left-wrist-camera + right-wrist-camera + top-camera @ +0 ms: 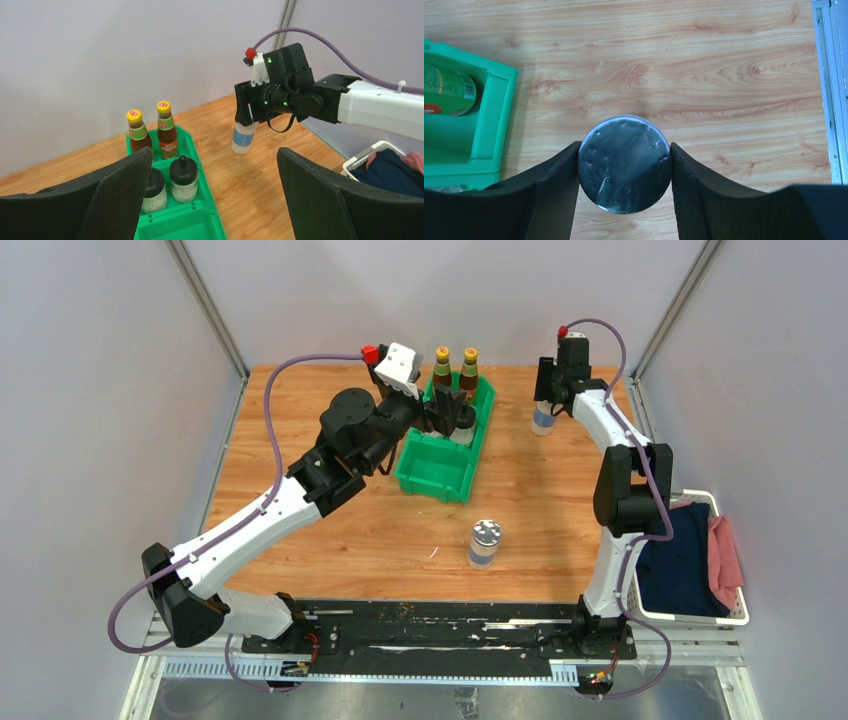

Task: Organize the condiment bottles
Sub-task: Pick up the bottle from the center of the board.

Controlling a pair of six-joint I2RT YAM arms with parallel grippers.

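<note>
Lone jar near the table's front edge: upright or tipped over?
Upright. The lone jar stands on its base in the top view, with its silver lid facing up and its blue label around its side.

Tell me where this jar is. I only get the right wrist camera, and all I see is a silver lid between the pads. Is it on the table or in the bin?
Observer: On the table. The blue-labelled jar in the right gripper stands upright, to the right of the green bin.
Operator: Where's the other jar?
Observer: The second jar stands alone on the table, closer to the near edge than the bin.
Operator: Any room in the bin?
Observer: Two sauce bottles fill the far compartment and two shakers the middle one. The near compartment looks empty.
</note>
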